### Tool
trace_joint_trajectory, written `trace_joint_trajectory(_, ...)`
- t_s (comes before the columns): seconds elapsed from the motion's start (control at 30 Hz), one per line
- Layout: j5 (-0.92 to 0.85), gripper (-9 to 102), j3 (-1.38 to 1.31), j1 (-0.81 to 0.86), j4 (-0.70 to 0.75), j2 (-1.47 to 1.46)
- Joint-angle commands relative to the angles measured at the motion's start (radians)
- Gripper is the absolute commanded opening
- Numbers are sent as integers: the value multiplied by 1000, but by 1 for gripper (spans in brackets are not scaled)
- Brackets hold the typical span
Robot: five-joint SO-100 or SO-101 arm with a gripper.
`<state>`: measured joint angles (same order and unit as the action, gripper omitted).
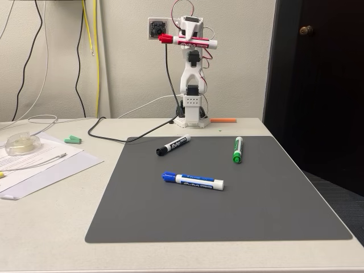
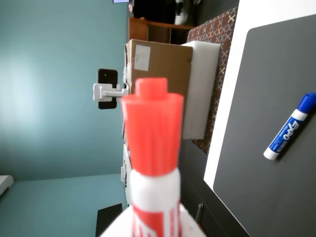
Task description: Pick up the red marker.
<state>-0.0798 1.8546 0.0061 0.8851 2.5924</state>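
Observation:
The red marker (image 1: 188, 40) is held high in the air at the back of the table, lying level with its red cap pointing left in the fixed view. My gripper (image 1: 192, 35) is shut on its white barrel, at the top of the folded white arm. The wrist view looks along the red marker (image 2: 152, 148), whose red cap stands close to the lens and whose white barrel with red print runs off the bottom edge.
On the grey mat (image 1: 227, 210) lie a black-capped marker (image 1: 173, 145), a green marker (image 1: 238, 149) and a blue-capped marker (image 1: 192, 181), the last seen as the blue-capped marker (image 2: 290, 127) in the wrist view. Papers (image 1: 40, 165), a tape roll (image 1: 21, 143) and cables lie left.

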Motion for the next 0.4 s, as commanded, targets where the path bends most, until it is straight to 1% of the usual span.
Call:
trace_joint_trajectory(0.0,-2,3,-2,-2,-18,18)
trace_joint_trajectory(0.37,-6,3,0,0,-20,20)
